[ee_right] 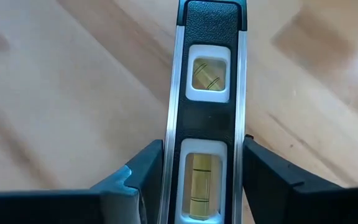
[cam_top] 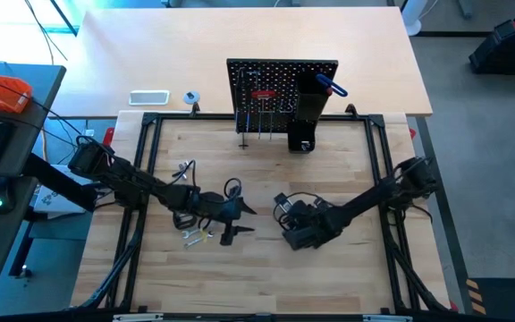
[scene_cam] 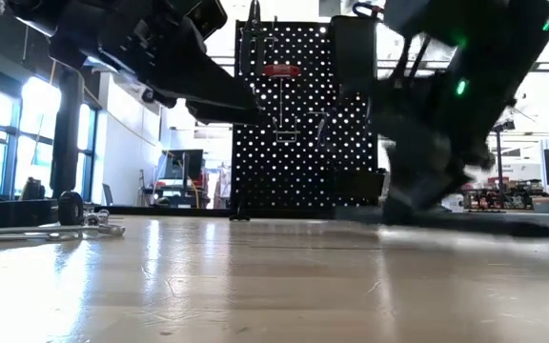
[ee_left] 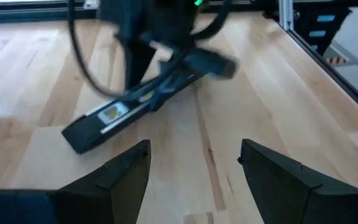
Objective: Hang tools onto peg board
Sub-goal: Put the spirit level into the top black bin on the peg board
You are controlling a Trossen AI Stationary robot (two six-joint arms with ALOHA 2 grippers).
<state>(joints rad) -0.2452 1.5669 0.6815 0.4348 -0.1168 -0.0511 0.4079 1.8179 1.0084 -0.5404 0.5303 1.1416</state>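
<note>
**Q:** Where did the two grippers stand, and how were their fingers set?

**A:** The right gripper (ee_right: 201, 180) was low over the light wooden table (cam_top: 266, 277), right of centre and towards the near side. Its two dark fingers (ee_right: 135, 177) straddled the black-and-silver bar with yellow bubble vials (ee_right: 207, 124), one finger close along each long side. The pads pressed the bar. The left gripper (ee_left: 194, 168) hovered left of centre with its fingers spread wide and nothing between them. From its wrist the same bar (ee_left: 114, 118) was seen held just off the table, with the right arm over its far end.

**Q:** Where were the other tools and the board?

**A:** The upright black perforated peg board (cam_top: 266, 85) stood at the far edge of the table, at centre. A red-handled tool (cam_top: 263, 92) hung on it, thin tools (cam_top: 259, 125) hung below that, and a tall black box holder (cam_top: 308, 112) was fixed to its right part, with a blue tool (cam_top: 333, 87) at the holder's top. A few small silver wrenches (cam_top: 195, 234) lay on the table near the left gripper (cam_top: 238, 220).
</note>
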